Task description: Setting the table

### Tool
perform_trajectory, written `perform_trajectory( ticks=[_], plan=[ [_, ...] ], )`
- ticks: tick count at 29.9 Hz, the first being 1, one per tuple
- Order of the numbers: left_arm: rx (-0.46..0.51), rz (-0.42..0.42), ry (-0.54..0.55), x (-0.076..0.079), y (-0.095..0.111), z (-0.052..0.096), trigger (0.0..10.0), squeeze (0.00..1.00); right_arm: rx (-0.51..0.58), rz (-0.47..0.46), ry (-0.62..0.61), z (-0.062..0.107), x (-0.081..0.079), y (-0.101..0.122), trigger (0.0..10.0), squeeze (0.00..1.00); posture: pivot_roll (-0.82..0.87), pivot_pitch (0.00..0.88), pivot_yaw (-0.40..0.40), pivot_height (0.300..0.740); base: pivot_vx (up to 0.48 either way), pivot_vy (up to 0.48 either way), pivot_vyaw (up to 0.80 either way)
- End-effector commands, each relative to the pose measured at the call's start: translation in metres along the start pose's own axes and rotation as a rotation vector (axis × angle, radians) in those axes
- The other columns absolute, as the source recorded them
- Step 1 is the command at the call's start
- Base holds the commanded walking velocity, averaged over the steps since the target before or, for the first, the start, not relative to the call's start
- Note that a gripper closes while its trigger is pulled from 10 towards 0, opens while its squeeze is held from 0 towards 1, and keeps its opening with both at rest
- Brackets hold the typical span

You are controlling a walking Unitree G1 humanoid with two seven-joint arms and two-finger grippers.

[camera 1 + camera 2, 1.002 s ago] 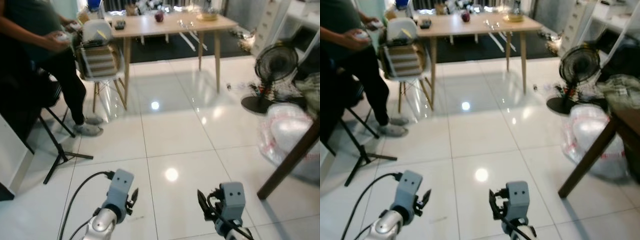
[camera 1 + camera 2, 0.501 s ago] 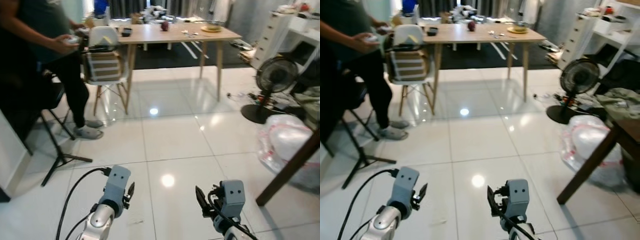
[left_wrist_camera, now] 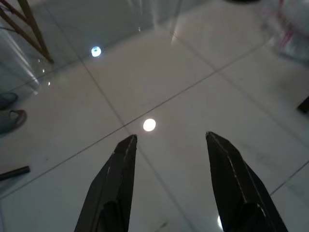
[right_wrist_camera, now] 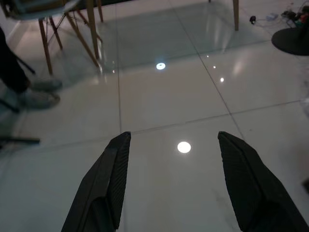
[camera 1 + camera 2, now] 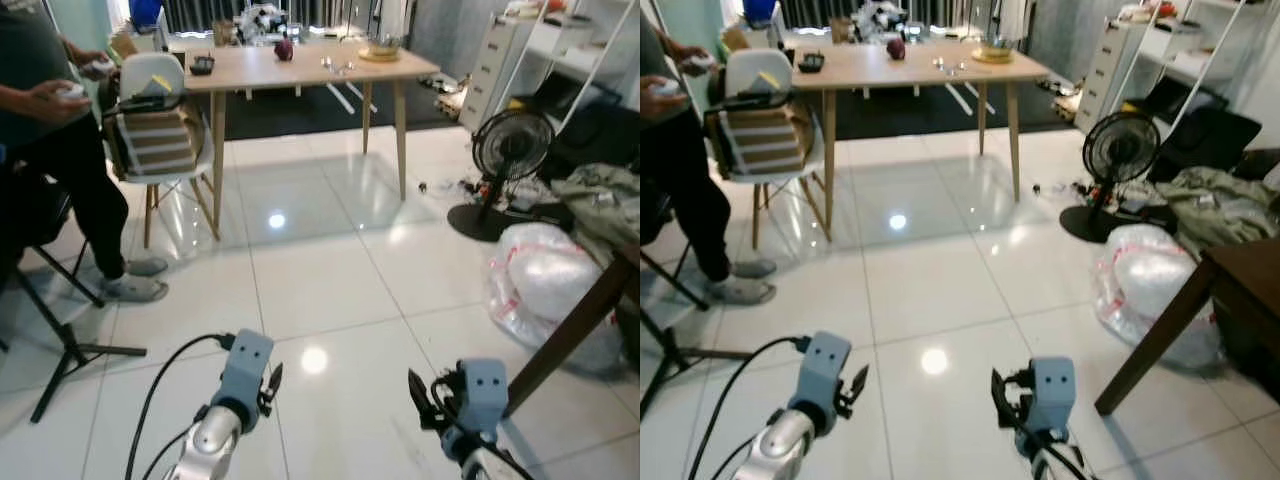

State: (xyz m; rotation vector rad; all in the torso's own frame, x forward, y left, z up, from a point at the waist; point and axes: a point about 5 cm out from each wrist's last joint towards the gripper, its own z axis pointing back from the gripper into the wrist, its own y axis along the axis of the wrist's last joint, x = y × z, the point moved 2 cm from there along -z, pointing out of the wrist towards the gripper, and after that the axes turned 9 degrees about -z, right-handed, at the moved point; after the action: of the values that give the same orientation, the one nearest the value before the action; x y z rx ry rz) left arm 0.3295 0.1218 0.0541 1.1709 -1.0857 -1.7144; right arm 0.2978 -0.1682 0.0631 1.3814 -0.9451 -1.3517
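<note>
Pale wood counter (image 5: 300, 68) stands far across the glossy tiled floor (image 5: 330, 270), carrying an apple (image 5: 284, 49) and a plate (image 5: 381, 52). Left tool (image 3: 171, 186) and right tool (image 4: 174, 181) hang low over the floor, both spread wide and empty. A person (image 5: 50, 150) stands beside a chair (image 5: 160, 130).

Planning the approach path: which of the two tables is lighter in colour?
The far wooden table with items on top; the near table at the robot's right is dark brown.

Both end effectors (image 3: 169, 140) (image 4: 171, 137) spread, low.
</note>
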Motion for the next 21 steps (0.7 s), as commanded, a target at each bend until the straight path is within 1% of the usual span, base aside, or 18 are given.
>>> perform_trajectory(
  ticks=[1, 10, 21],
  plan=[
    [-0.019, 0.0, -0.009, 0.0034, -0.0052, 0.001, 10.0, 0.0, -0.026, -0.007, -0.021, 0.0051, 0.0064, -0.0071, 10.0, 0.0, 0.05, 0.042, 0.077, 0.74, 0.48, 0.0, -0.77],
    [-0.016, -0.002, -0.011, 0.0034, -0.0053, 0.0007, 10.0, 0.0, -0.021, -0.011, -0.025, 0.004, 0.0071, -0.0062, 10.0, 0.0, 0.06, 0.042, 0.077, 0.74, 0.48, 0.0, -0.74],
    [-0.015, -0.005, -0.01, 0.0024, -0.0052, 0.0007, 10.0, 0.0, -0.005, -0.006, -0.021, 0.0011, 0.0054, -0.0025, 10.0, 0.0, 0.06, 0.048, 0.08, 0.74, 0.48, 0.0, 0.0]
  ],
)
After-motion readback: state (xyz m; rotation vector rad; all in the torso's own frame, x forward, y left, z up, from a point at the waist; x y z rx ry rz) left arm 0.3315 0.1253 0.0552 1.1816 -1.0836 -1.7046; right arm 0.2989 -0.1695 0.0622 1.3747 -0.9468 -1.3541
